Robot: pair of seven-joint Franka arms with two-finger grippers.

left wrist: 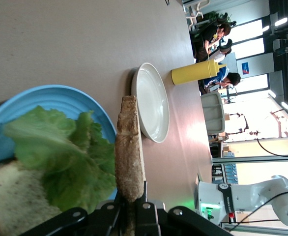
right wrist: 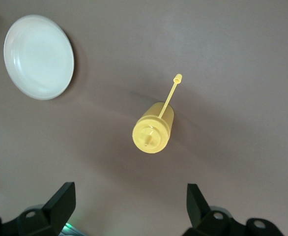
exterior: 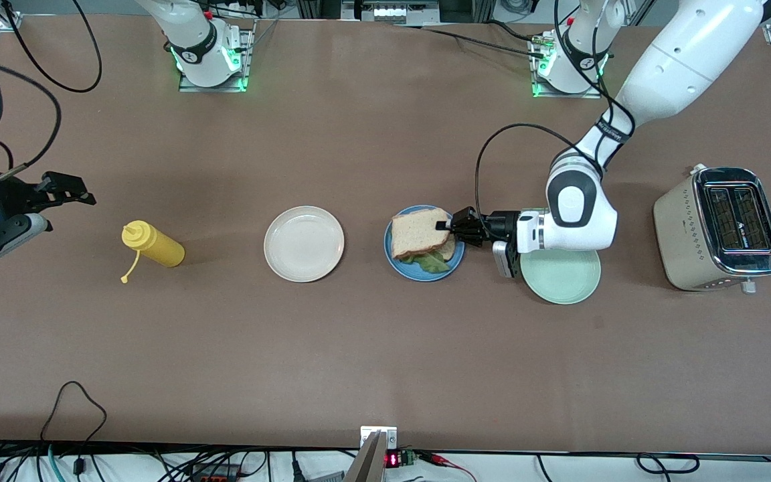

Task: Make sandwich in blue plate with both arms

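The blue plate (exterior: 400, 266) sits mid-table and holds a bread slice (exterior: 450, 250) with a green lettuce leaf (exterior: 433, 262) on it. My left gripper (exterior: 444, 226) is shut on the edge of a second bread slice (exterior: 415, 231) and holds it just over the lettuce. The left wrist view shows this held slice (left wrist: 129, 157) edge-on between the jaws of the left gripper (left wrist: 134, 196), above the lettuce (left wrist: 65, 157), the lower slice (left wrist: 16, 196) and the plate (left wrist: 45, 98). My right gripper (exterior: 84, 189) waits open and empty by the yellow bottle, and also shows in the right wrist view (right wrist: 131, 196).
A beige plate (exterior: 304, 243) lies beside the blue plate toward the right arm's end, and a yellow squeeze bottle (exterior: 154, 246) stands upright past it. A mint-green plate (exterior: 563, 281) lies under the left wrist. A toaster (exterior: 720, 227) stands at the left arm's end.
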